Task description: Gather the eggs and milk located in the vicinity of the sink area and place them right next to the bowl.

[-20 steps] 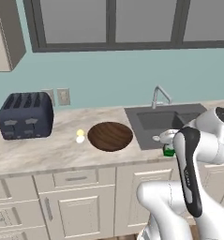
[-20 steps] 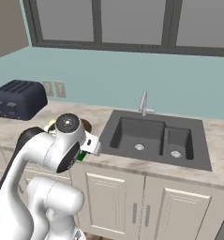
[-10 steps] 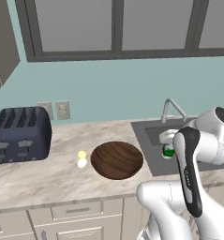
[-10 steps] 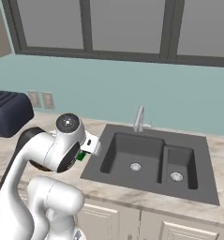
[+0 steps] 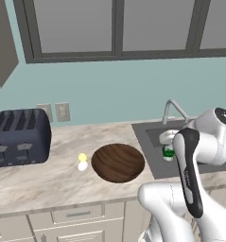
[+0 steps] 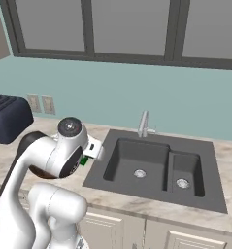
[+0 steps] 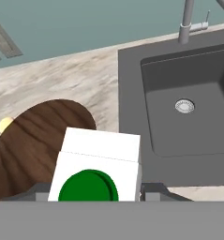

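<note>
- Milk (image 7: 95, 171), white with a green round top, sits pinched between the gripper (image 7: 97, 190) fingers, held in the air over the counter (image 5: 48, 179) edge between the bowl and the sink.
- Just past it lies the dark wooden bowl (image 5: 117, 162), empty.
- Just left of the bowl's rim sit the two eggs (image 5: 82, 161), yellow one behind the white.
- Right of the bowl lies the grey sink (image 6: 156, 168) with its chrome faucet (image 6: 143, 124).
- Farther left stands a dark blue toaster (image 5: 20, 137) against the teal wall.
</note>
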